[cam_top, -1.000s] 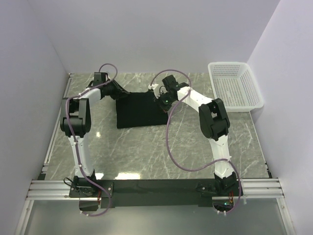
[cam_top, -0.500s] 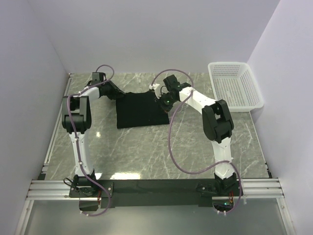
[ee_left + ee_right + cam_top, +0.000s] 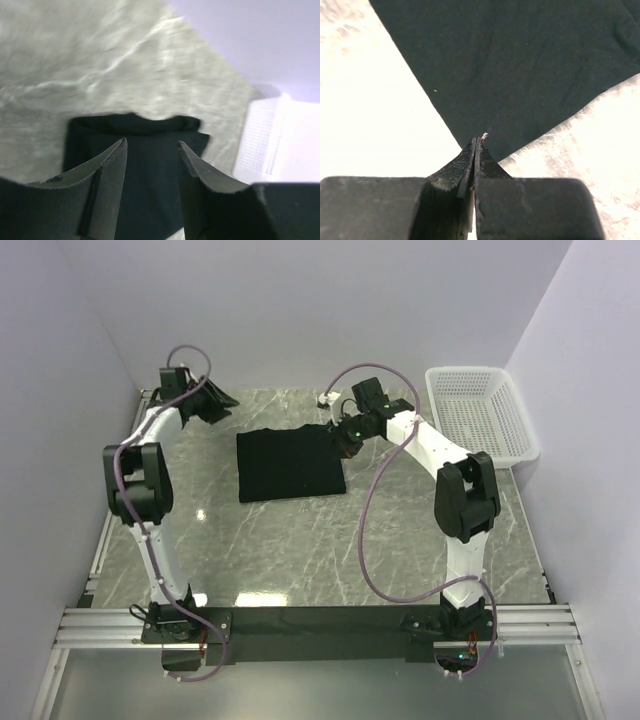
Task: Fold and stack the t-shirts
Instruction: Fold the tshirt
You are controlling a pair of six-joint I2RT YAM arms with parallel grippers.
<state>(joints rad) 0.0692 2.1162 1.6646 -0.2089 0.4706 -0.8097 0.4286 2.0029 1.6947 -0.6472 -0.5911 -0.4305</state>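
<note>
A black t-shirt point(image 3: 290, 465) lies folded into a flat rectangle on the marble table, mid-far; it also shows in the left wrist view point(image 3: 150, 170) and the right wrist view point(image 3: 520, 65). No print or label shows. My right gripper point(image 3: 345, 434) is at the shirt's far right corner. In its wrist view the right gripper point(image 3: 479, 138) has its jaws pressed together, and the shirt's corner runs in under the fingertips. My left gripper point(image 3: 216, 405) is off the shirt at the far left. In its wrist view the left gripper point(image 3: 151, 144) is open and empty, with the shirt beyond it.
A white plastic basket point(image 3: 480, 415) stands at the far right corner of the table; it shows blurred in the left wrist view point(image 3: 272, 140). Pale walls close the back and both sides. Purple cables loop over both arms.
My left gripper has let go of the shirt's far left edge and swung back and to the left. The raised edge has dropped flat. My right gripper has risen.
</note>
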